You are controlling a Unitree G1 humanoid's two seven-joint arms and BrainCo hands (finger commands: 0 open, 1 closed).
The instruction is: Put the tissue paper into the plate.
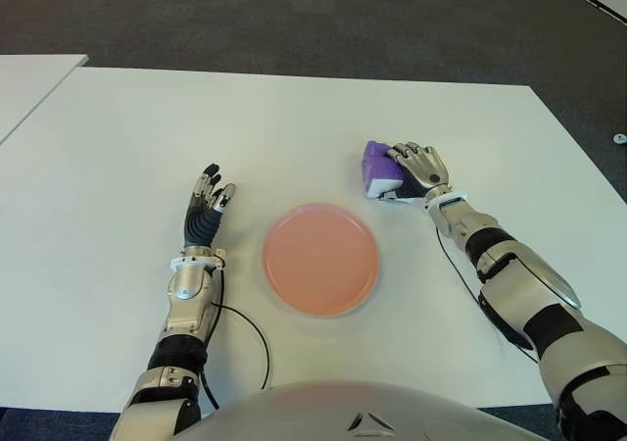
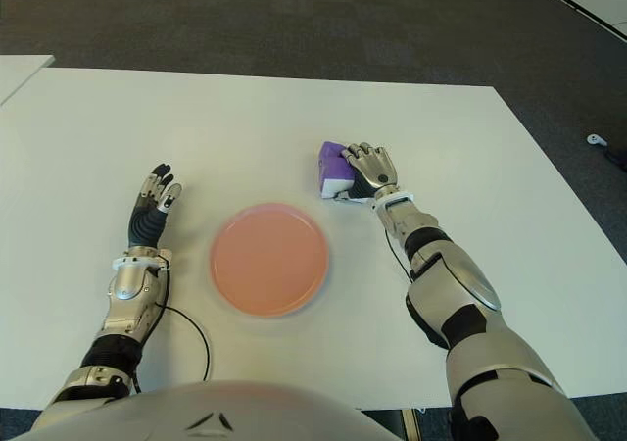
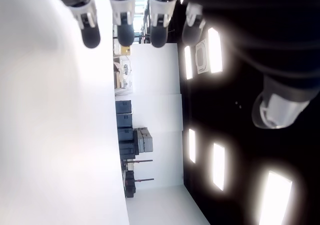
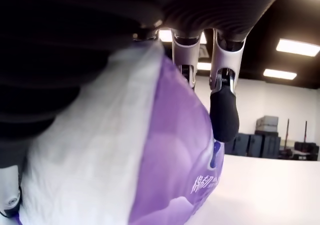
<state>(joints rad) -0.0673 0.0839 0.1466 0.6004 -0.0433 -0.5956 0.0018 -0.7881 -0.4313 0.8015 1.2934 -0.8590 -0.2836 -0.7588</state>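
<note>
A purple and white tissue pack lies on the white table, right of and beyond the pink plate. My right hand is on the pack from its right side, fingers curled over its top. In the right wrist view the tissue pack fills the palm, with fingertips bent over its purple wrapper. The plate holds nothing. My left hand shows left of the plate with its fingers stretched out, holding nothing.
A second white table's corner shows at the far left. Dark carpet lies beyond the table's far edge. Thin black cables run along both forearms near the front edge.
</note>
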